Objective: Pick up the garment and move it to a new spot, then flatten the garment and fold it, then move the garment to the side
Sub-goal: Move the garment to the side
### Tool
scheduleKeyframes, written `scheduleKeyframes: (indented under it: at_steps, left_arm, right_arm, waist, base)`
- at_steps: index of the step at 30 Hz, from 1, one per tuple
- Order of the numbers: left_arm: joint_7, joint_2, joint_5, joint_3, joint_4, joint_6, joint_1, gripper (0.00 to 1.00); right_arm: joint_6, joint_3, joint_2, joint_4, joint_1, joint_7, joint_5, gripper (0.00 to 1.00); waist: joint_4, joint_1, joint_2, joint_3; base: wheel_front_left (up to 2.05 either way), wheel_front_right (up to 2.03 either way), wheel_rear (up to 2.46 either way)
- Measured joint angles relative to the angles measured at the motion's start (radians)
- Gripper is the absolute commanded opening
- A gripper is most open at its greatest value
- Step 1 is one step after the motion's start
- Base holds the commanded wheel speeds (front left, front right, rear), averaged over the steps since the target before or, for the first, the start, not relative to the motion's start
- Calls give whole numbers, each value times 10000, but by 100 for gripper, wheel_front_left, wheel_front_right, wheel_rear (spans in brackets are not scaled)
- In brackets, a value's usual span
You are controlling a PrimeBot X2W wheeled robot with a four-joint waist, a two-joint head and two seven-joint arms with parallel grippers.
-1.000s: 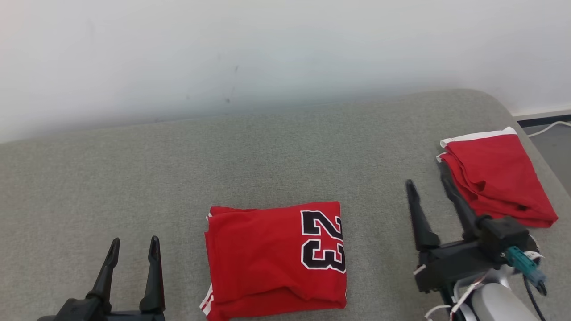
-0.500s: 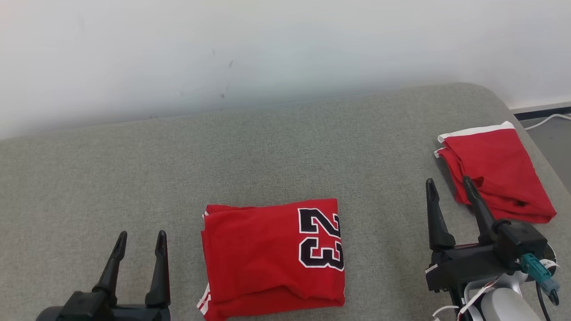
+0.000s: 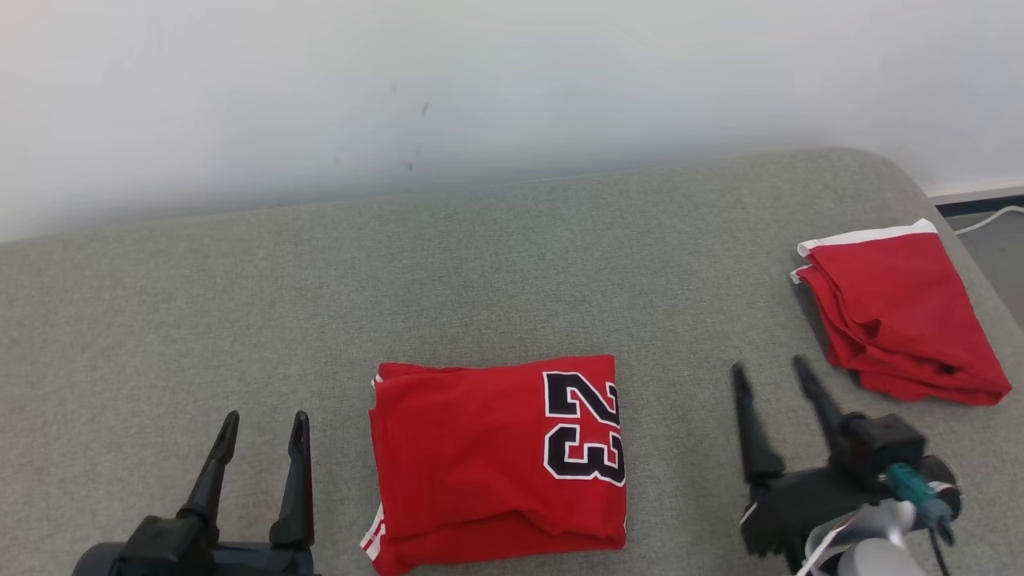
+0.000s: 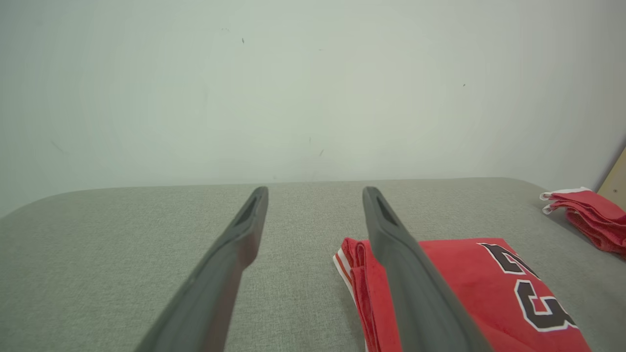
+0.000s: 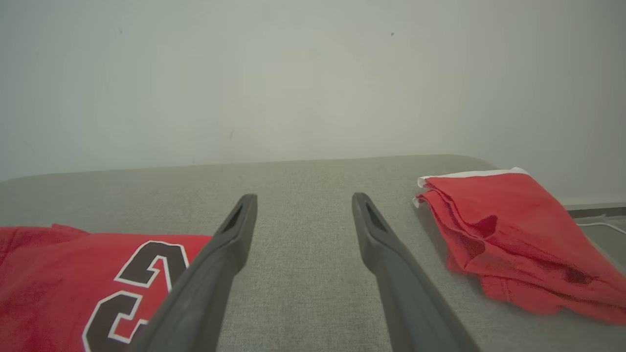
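The left gripper hovers well above the grey cushioned surface. Its two dark fingers stand apart with nothing between them but bare grey fabric. No cloth touches either finger.

Just to the right of those fingers lies the folded jersey, a red rectangle resting flat on the surface. In the left wrist view its layered, white-striped edge sits close beside the right-hand finger, which partly covers that edge. Whether the finger touches the cloth cannot be told from that view; in the head view there is a gap of grey between them. The black, white-edged number 23 is printed on the half of the jersey farther from the left gripper and nearer the right one.

To the right of the jersey, across a strip of bare surface, is the right gripper. Its fingers are likewise spread wide and hold nothing. In the right wrist view the jersey's numbered end lies to the left of the left-hand finger and behind it. The span between the two fingers shows plain grey fabric.

Beyond the right gripper's fingertips and to their right, a second red garment with a white band lies folded near the rounded corner of the surface, apart from both fingers. A white cable runs along the floor past that corner.
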Motion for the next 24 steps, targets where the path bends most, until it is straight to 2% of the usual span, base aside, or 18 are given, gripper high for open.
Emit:
scheduleKeyframes:
  at_steps: [6, 15, 24]
  left_arm:
    - [0, -73, 0, -180, 67, -12, -81, 100]
    - [0, -161, 0, -385, 265, -107, -199, 100]
    - [0, -157, -2, -290, 410, -184, -290, 100]
  right_arm:
    - [186, 788, -35, 1057, -361, 1528, -244, 100]
    - [414, 1231, 286, 2355, -1896, 3494, -232, 100]
    - [646, 1653, 685, 3195, -2236, 4752, 102, 100]
  waist:
    - [220, 0, 0, 59]
    - [678, 0, 0, 175]
    - [1053, 0, 0, 345]
  base:
    - [0, 0, 0]
    - [0, 0, 0]
    - [0, 0, 0]
